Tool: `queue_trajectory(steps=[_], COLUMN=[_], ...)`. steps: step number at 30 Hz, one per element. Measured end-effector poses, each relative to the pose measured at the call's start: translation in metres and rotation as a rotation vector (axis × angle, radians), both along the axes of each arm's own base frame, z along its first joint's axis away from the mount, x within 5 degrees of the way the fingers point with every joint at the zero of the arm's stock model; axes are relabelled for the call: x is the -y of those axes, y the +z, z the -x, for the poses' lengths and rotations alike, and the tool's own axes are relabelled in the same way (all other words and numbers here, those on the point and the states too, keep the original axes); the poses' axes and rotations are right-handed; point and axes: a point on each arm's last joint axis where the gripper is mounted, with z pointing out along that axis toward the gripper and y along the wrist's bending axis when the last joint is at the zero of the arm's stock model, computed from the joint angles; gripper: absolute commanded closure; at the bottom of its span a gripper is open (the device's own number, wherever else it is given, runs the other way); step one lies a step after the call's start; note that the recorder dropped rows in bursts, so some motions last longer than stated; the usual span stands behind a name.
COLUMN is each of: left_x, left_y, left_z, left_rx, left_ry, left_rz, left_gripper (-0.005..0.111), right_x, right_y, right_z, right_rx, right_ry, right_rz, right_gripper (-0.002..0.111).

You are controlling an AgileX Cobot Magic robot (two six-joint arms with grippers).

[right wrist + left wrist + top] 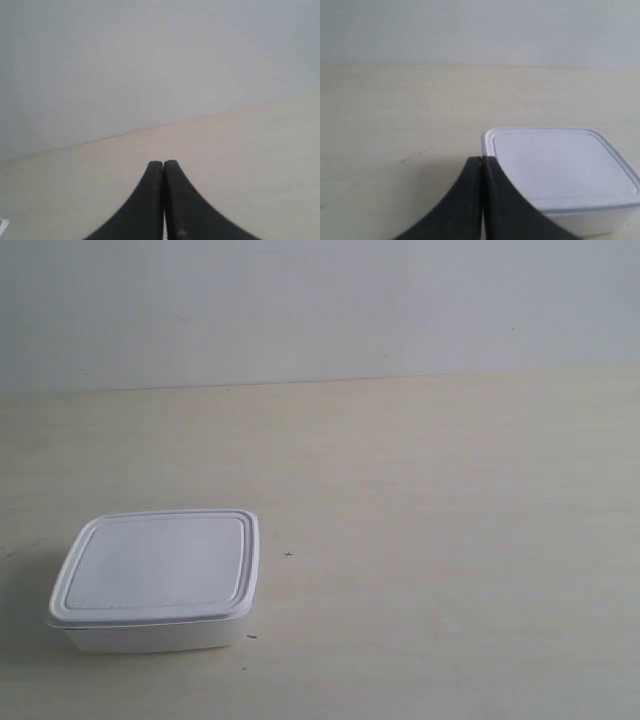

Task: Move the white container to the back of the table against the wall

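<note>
— Question one: where is the white container (155,590) sitting?
— On the worktop (450,540), at the near left of the exterior view, with its lid (160,562) on and seated flat. A wide band of bare worktop lies between it and the wall (320,300), so it is well apart from the back edge.
— How does the box lie?
— Level, with its long sides roughly parallel to the line where the worktop meets the wall.
— Is either arm on it?
— Neither arm shows in the exterior view. The left wrist view shows the left tool (481,160) with its two black fingers (460,210) pressed together, tips meeting and nothing between them. The container's far left corner shows just beyond those tips. One finger overlaps the box's side in the picture, and I cannot tell whether it touches.
— And the other arm?
— The right tool (163,163) is likewise pressed tip to tip on nothing. It points over bare worktop toward the wall, which fills the upper part of that view.
— Anything else on the surface?
— A few tiny dark specks (288,554) near the container's right side in the exterior view. A small white sliver (2,226) also sits at the edge of the right wrist picture, too little to identify.
</note>
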Motion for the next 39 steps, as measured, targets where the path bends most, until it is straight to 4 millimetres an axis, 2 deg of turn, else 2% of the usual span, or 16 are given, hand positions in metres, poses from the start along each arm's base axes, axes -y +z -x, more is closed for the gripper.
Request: queue_trajectory(steps=[7, 14, 21, 25, 29, 31, 35, 36, 39], left_x=[-0.003, -0.004, -0.010, -0.009, -0.004, -0.002, -0.003, -0.002, 0.002], left_y=[0.010, 0.018, 0.025, 0.024, 0.029, 0.041, 0.093, 0.109, 0.136], left_z=[-0.002, -0.002, -0.002, -0.002, -0.007, -0.016, -0.051, -0.067, -0.098], left_rx=[0.111, 0.195, 0.284, 0.271, 0.177, 0.099, 0.028, -0.028, -0.183], left_ry=[0.039, 0.081, 0.148, 0.146, 0.104, 0.087, 0.069, 0.042, -0.030], left_rz=[0.032, 0.299, 0.502, 0.550, 0.540, 0.470, 0.340, 0.281, 0.190], left_gripper=[0.107, 0.107, 0.107, 0.107, 0.107, 0.107, 0.107, 0.107, 0.107], right_x=[0.006, 0.008, 0.009, 0.010, 0.011, 0.010, 0.004, 0.000, -0.011], right_y=[0.008, 0.011, 0.011, 0.012, 0.012, 0.016, 0.044, 0.057, 0.093], right_z=[-0.001, -0.001, -0.001, -0.001, -0.001, -0.004, -0.028, -0.042, -0.081], right_rx=[0.092, 0.111, 0.094, 0.104, 0.100, 0.074, -0.054, -0.126, -0.267], right_ry=[-0.071, -0.091, -0.094, -0.106, -0.108, -0.109, -0.081, -0.050, 0.045], right_rz=[-0.016, -0.088, -0.302, -0.331, -0.355, -0.353, -0.250, -0.198, -0.088], right_gripper=[0.108, 0.108, 0.108, 0.108, 0.108, 0.108, 0.108, 0.108, 0.108])
